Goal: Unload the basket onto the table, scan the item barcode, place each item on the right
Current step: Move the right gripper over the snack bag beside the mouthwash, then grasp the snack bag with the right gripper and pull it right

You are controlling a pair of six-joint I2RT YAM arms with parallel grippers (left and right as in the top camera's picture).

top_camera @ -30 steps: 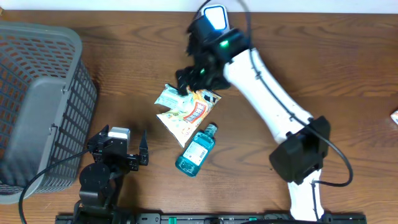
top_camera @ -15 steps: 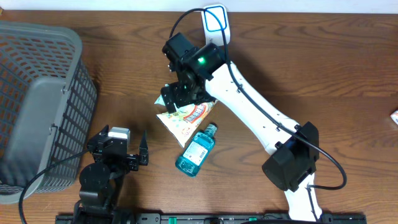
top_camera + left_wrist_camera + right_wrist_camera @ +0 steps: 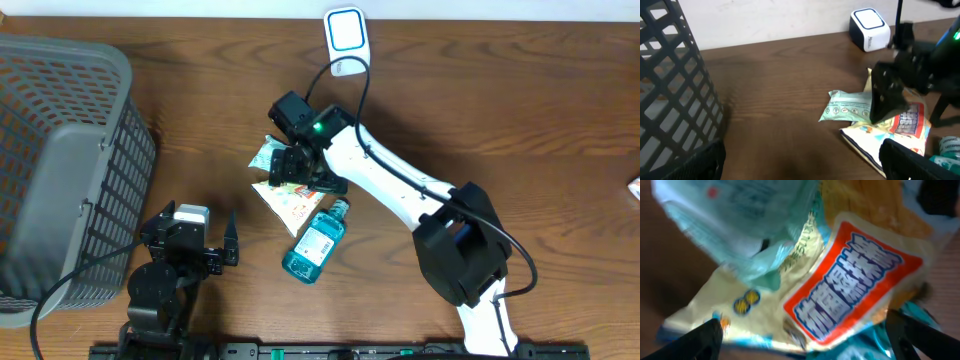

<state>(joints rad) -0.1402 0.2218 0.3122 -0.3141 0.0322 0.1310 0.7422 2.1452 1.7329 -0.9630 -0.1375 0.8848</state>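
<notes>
Wooden table (image 3: 200, 100) with grey basket (image 3: 60, 150), white scanner (image 3: 346, 30), green packet (image 3: 263, 156), yellow packet (image 3: 291, 206), blue bottle (image 3: 313, 243).

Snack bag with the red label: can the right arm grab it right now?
Probably yes. The right gripper hangs open just above the snack bag, and the bag's middle lies uncovered. Only a green packet overlaps one edge.

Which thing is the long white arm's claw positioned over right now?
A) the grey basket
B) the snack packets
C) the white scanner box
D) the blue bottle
B: the right gripper is open directly above the snack packets, apart from the basket, the scanner and the blue bottle.
</notes>
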